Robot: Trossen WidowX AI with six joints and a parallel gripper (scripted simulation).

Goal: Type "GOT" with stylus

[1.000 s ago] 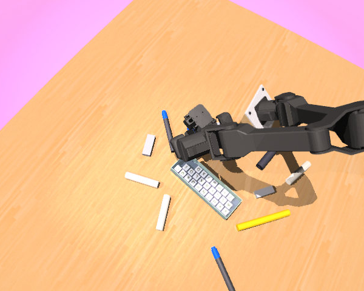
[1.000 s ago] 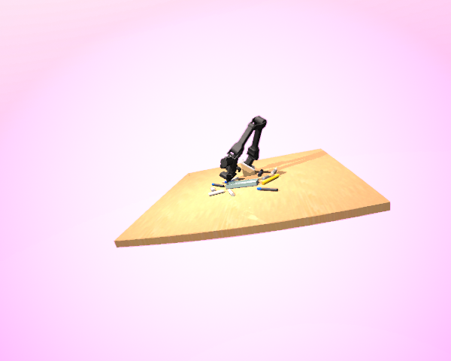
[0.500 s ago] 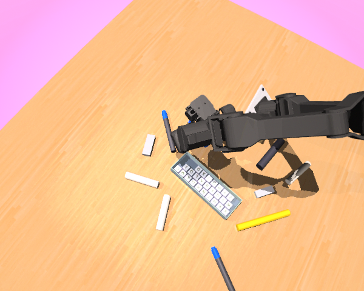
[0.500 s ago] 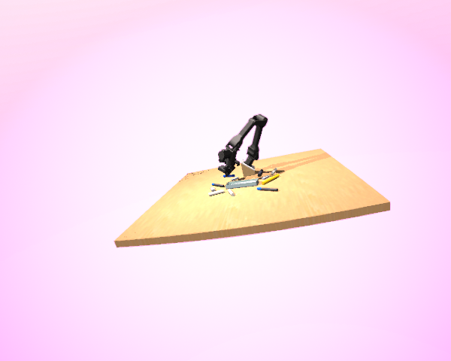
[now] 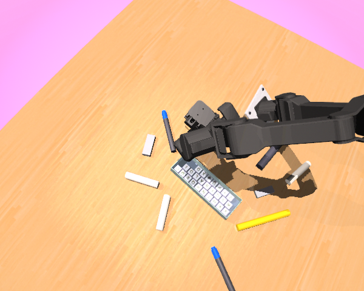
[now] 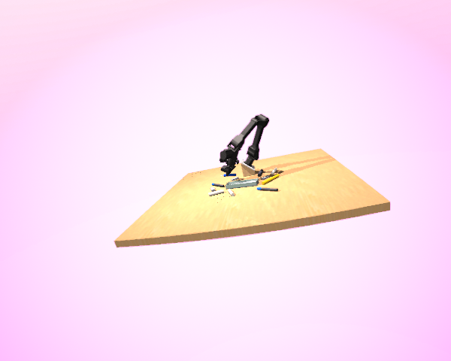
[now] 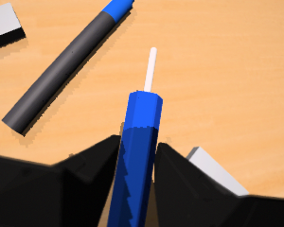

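The gripper (image 7: 139, 141) is shut on the blue stylus (image 7: 143, 113) (image 6: 230, 175), whose thin white tip points away from the fingers in the wrist view. The exterior view shows the stylus under the gripper, apparently raised off the desk; in the top view the arm hides the fingers and stylus. The grey-green keyboard (image 5: 207, 188) (image 6: 242, 183) with white letter keys lies on the desk. In the top view, the gripper body is beyond its upper-left end, and the arm's wrist overlaps that end's edge. Many key letters are too small to read surely.
A blue-tipped dark marker (image 5: 168, 131) (image 7: 62, 71) lies beside the gripper, near a white block (image 5: 148, 145). Two white sticks (image 5: 141, 180) (image 5: 163, 213) lie left of the keyboard. A yellow stick (image 5: 263, 220) and another blue-tipped marker (image 5: 222, 269) lie nearer the bottom. A dark cylinder (image 5: 265, 160) is right.
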